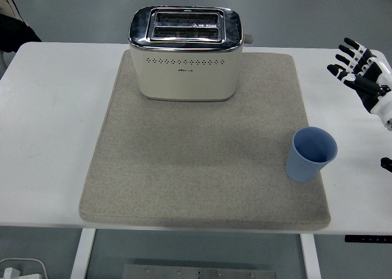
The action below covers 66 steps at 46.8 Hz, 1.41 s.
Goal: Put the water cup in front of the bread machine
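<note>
- Head view: a white table (55, 138) is seen from above, with a big grey felt mat (196, 163) laid across most of the middle of it.
- The bread machine (185, 52), really a cream two-slot toaster with a shiny chrome top, is parked upright at about 12 o'clock on the mat, right against the mat's far edge. Both slots are pointed up and nothing can be made out inside them.
- The water cup (311, 154), a plain light-blue one, is found at roughly 4 o'clock from the toaster, standing upright near the mat's right edge with its mouth open to the camera. It's well apart from the toaster, off to the side and not lined up with the toaster's front.
- The right hand (358, 65) is seen coming in from the right edge at about 2 o'clock of the cup, held up over the bare table beside the mat. Its fingers (350, 46) are spread wide, nothing is gripped, and it's clearly apart from the cup.
- The left arm isn't caught in this view at all.
- A bit of dark clothing (12, 28) is visible at the top-left corner, past the table's far edge; not much can be told about it.
</note>
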Tool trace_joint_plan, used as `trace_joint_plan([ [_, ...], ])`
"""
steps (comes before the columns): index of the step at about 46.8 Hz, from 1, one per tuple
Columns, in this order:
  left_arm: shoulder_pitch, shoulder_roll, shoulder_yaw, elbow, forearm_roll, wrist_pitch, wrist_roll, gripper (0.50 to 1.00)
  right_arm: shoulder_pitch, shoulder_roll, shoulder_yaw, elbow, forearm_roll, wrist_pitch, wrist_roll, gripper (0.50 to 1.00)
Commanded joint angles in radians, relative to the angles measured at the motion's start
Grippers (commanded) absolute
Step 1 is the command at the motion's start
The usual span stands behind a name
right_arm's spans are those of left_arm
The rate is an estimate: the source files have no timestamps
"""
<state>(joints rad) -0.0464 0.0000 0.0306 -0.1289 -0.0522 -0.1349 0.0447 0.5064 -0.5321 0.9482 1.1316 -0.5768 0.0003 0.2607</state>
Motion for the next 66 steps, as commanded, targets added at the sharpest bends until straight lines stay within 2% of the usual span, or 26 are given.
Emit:
trace_joint_plan([
  [1, 0.0, 0.0, 0.0, 0.0, 0.0, 0.0, 0.001, 0.999, 0.0, -0.016, 0.003, 0.001, 0.002, 0.001, 0.0, 0.919],
  [17, -0.001, 0.0, 0.0, 0.0, 0.0, 0.0, 0.0, 0.999, -0.017, -0.085, 0.015, 0.071, 0.0, 0.009, 0.0, 0.919],
  [29, 0.0, 0.0, 0.0, 0.0, 0.0, 0.0, 0.0, 0.999, -0.017, -0.164, 0.003, 0.112, 0.0, 0.017, 0.002, 0.921],
  [40, 0.0, 0.0, 0.0, 0.0, 0.0, 0.0, 0.0, 0.999, -0.037, -0.207, 0.008, 0.16, -0.002, 0.053, 0.002, 0.919],
  [52, -0.001, 0.0, 0.0, 0.0, 0.0, 0.0, 0.0, 0.999, -0.123, -0.315, 0.018, 0.182, -0.009, 0.153, 0.018, 0.919],
  [56, 0.0, 0.0, 0.0, 0.0, 0.0, 0.0, 0.0, 0.999, -0.164, -0.345, 0.018, 0.183, -0.014, 0.191, 0.066, 0.919],
  [62, 0.0, 0.0, 0.0, 0.0, 0.0, 0.0, 0.0, 0.999, -0.212, -0.387, 0.004, 0.192, -0.014, 0.194, 0.192, 0.919],
  [66, 0.0, 0.0, 0.0, 0.0, 0.0, 0.0, 0.0, 0.999, -0.241, -0.42, 0.001, 0.201, -0.014, 0.201, 0.232, 0.919],
])
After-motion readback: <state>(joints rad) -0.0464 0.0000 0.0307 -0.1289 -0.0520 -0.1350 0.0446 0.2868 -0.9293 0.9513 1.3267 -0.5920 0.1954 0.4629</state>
